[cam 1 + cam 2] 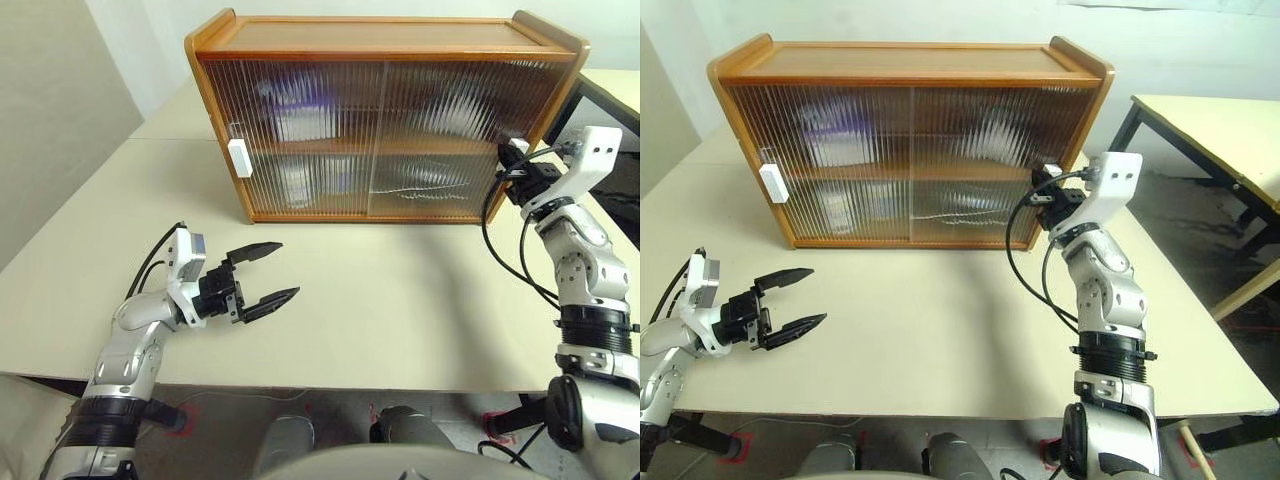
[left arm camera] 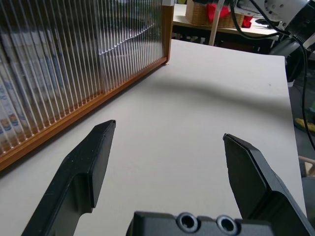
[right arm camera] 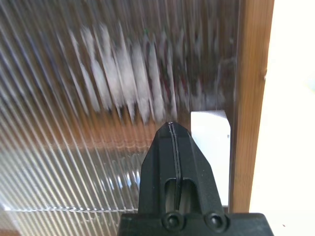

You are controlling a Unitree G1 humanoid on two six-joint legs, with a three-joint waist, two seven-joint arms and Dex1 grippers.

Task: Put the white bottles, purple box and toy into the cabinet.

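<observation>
The cabinet (image 1: 385, 45) stands at the back of the table with both ribbed doors slid shut. Behind the left door a purple smear (image 1: 300, 103) on the upper shelf looks like the purple box. Below it a white and blue blur (image 1: 297, 185) looks like one of the white bottles. A pale blur (image 3: 118, 73) with red and green flecks behind the right door may be the toy. My right gripper (image 1: 510, 160) is shut, its tip beside the right door's white handle (image 3: 211, 147) at the cabinet's right edge. Over the table's near left part, my left gripper (image 1: 289, 268) hangs open and holds nothing.
The cream table (image 1: 400, 300) stretches bare between my arms and the cabinet. The left door's white handle (image 1: 239, 157) sits at the cabinet's left edge. A second table (image 1: 1210, 120) stands to the right. A basket (image 2: 211, 14) with red things stands beyond the table.
</observation>
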